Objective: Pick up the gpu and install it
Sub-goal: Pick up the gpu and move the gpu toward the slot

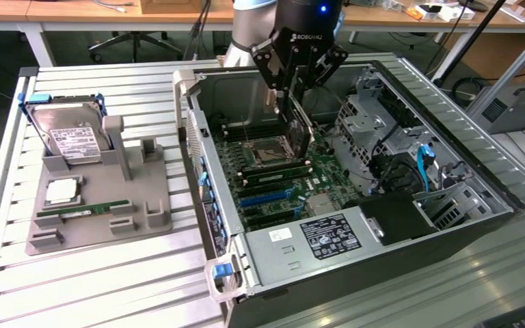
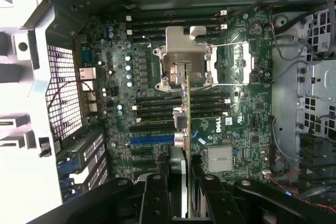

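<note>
**Gpu gripped over the motherboard**

The gpu [image 1: 300, 123] is held by the gripper [image 1: 292, 90], whose fingers are closed on the top edge of the card. The card is kept upright, with its long side pointing down into the open case [image 1: 210, 171]. In the wrist view the gpu [image 2: 184, 109] is seen edge-on as a thin line between the two fingers [image 2: 157, 195], above the motherboard [image 2: 247, 108] and near the socket [image 2: 188, 59]. A blue slot [image 2: 152, 140] is seen just beside the card. On the exterior view's left, a hard drive [image 1: 73, 137] and a memory stick [image 1: 82, 210] are placed on a grey holder [image 1: 148, 198].
</note>
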### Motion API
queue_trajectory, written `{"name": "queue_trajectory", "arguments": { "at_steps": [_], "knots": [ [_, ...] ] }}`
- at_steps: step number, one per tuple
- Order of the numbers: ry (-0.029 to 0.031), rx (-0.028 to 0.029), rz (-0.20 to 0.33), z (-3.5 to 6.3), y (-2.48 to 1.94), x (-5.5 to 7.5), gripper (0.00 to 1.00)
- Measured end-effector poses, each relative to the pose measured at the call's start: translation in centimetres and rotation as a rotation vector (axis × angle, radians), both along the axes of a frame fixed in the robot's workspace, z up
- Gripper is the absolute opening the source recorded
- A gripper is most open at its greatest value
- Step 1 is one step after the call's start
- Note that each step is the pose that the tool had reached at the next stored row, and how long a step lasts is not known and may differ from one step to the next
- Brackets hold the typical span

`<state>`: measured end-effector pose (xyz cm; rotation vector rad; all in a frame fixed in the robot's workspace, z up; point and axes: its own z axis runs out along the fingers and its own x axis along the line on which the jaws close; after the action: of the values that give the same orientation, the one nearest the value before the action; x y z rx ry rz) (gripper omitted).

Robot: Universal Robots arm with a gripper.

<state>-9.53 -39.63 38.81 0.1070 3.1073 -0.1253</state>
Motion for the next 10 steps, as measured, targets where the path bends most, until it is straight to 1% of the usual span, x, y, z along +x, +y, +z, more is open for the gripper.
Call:
{"name": "queue_trajectory", "arguments": {
  "at_steps": [10],
  "knots": [
    [0.0000,-0.0056,0.000,-0.14,0.00,0.50,0.27]
  ]
}}
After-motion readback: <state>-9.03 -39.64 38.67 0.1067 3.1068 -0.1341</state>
